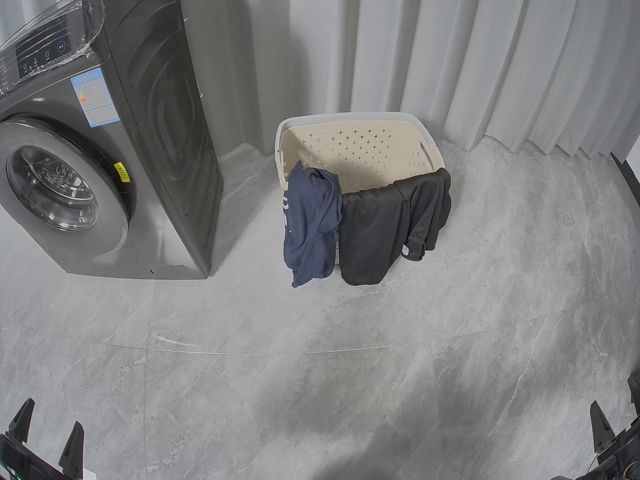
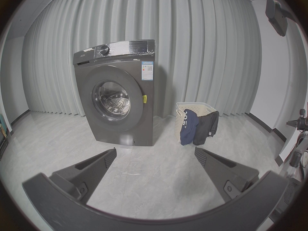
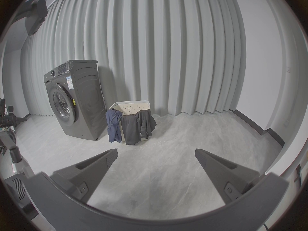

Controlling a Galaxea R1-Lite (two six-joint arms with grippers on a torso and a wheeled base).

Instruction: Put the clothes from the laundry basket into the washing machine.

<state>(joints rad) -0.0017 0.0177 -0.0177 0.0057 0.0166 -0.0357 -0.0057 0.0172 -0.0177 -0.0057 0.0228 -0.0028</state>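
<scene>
1. At the far left, high over the floor, the left pincer (image 2: 155,149) stood spread wide and empty, well apart from everything.
2. Ahead on the left sat the washing machine (image 1: 133,168), its round door (image 1: 53,188) apparently shut. The step in hand looked like fetching the laundry, so that arm would do best to meet the clothes squarely first.
3. Right of the machine, with a strip of bare floor between, stood the laundry basket (image 1: 360,125), near the curtain (image 1: 400,35).
4. A navy garment (image 1: 310,225) hung over the basket's front rim on the left, and a black garment (image 1: 380,235) hung just beside it on the right. Both draped down the outside wall toward the floor.
5. Gripping each high, near the rim, would likely lift it free without tipping the basket.
6. At the far right, the right pincer (image 3: 155,151) was likewise wide and empty.
7. Open floor (image 1: 333,381) lay between robot and basket. The machine's corner and the curtain folds were the edges to mind.
</scene>
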